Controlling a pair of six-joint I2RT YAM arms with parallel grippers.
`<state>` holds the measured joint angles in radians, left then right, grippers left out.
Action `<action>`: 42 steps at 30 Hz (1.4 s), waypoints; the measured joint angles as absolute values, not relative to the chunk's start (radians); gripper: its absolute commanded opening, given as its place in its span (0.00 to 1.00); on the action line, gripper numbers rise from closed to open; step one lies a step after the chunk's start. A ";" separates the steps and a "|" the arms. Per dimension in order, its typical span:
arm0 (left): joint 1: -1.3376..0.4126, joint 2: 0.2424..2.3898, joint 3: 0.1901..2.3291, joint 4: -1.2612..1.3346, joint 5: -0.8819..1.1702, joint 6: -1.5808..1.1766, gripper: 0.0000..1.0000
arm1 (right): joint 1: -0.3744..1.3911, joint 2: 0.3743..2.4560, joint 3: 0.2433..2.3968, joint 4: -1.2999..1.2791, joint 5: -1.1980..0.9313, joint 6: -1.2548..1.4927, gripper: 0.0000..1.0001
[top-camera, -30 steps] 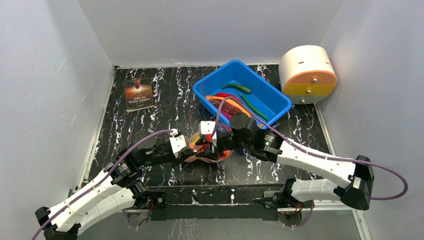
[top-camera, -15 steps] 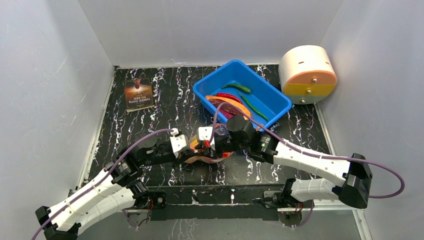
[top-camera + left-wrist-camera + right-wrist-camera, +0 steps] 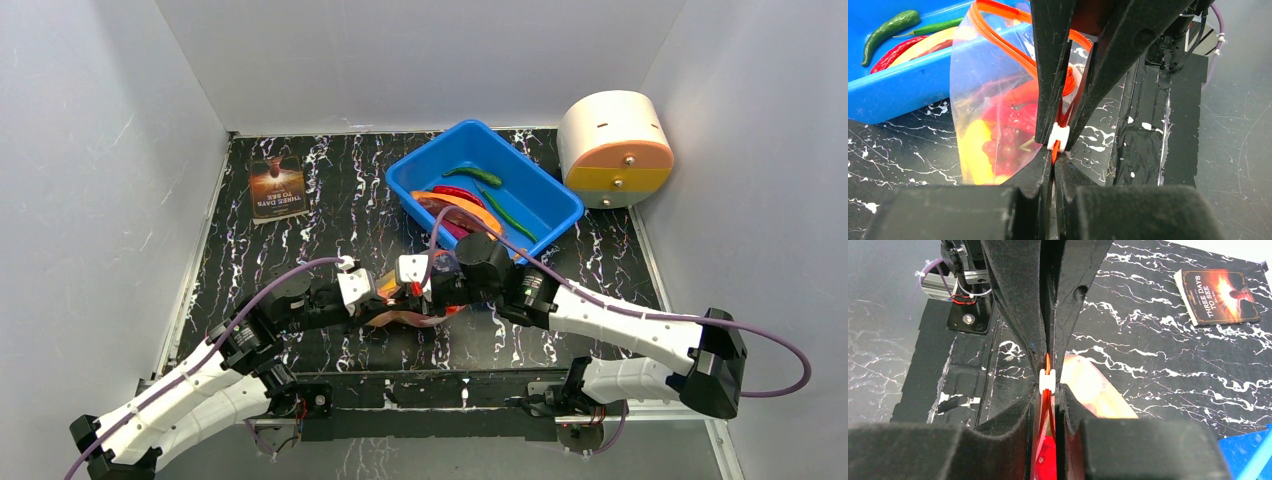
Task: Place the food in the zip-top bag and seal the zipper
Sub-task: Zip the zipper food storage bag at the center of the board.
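Note:
The zip-top bag (image 3: 408,318) lies between my two grippers near the front of the table. In the left wrist view the bag (image 3: 993,110) holds yellow, red and purple food. My left gripper (image 3: 1053,162) is shut on the end of the orange zipper (image 3: 1013,47). My right gripper (image 3: 1048,390) is shut on the zipper at its white slider (image 3: 1047,382), fingertip to fingertip with the left one. The bag's mouth stands open behind the slider. A green chili (image 3: 473,175), another green chili (image 3: 510,215) and a red chili (image 3: 458,192) lie in the blue tub (image 3: 410,190).
The blue tub stands just behind the grippers, close to the right arm. A white and orange cylinder (image 3: 613,148) stands at the back right. A brown printed book (image 3: 277,188) lies at the back left. White walls close in the table.
My right gripper has closed on the zipper. The bag has hardly changed. The left gripper has barely moved.

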<state>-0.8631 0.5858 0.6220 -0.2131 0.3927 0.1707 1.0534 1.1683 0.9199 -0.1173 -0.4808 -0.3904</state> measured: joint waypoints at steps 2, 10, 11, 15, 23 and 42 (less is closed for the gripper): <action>-0.863 0.581 0.621 -0.210 0.390 0.170 0.00 | 1.056 1.164 0.917 -0.116 -0.469 -0.390 0.03; -0.863 0.559 0.615 -0.207 0.410 0.165 0.00 | 1.060 1.116 0.856 -0.086 -0.414 -0.379 0.03; -0.863 0.560 0.615 -0.208 0.413 0.166 0.00 | 1.060 1.112 0.853 -0.086 -0.409 -0.377 0.03; -0.863 0.558 0.615 -0.208 0.426 0.165 0.00 | 1.056 1.105 0.847 -0.098 -0.392 -0.360 0.13; -0.863 0.560 0.615 -0.180 0.453 0.152 0.00 | 1.052 1.106 0.847 -0.100 -0.411 -0.338 0.34; -0.863 0.570 0.615 -0.172 0.463 0.157 0.00 | 1.049 1.129 0.879 -0.109 -0.501 -0.321 0.25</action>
